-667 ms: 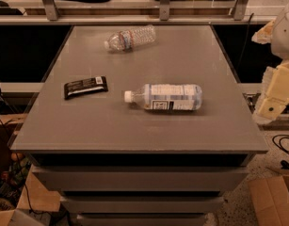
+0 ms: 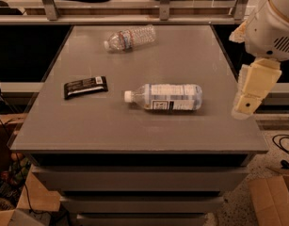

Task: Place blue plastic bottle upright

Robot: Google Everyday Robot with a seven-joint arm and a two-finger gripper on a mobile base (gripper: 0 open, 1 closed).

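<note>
Near the middle of the table (image 2: 87, 126), found the blue plastic bottle (image 2: 170, 97) lying on its side, white cap pointing left. Judged it liable to roll across the smooth top if nudged off-centre, or to slip from a hold taken too near the cap. Noted a small ribbed bottle (image 2: 131, 37) at the back and a dark snack bar (image 2: 85, 86) to the left, both well apart. Saw the gripper (image 2: 244, 108) hanging beyond the right edge, pointing down below the white arm joint (image 2: 271, 27), touching nothing; could not tell whether open or closed.

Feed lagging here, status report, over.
Gripper beside grey table, right edge. Large clear plastic bottle, blue-white label, lying flat, white cap left. Black wrapper, ribbed bottle apart.
</note>
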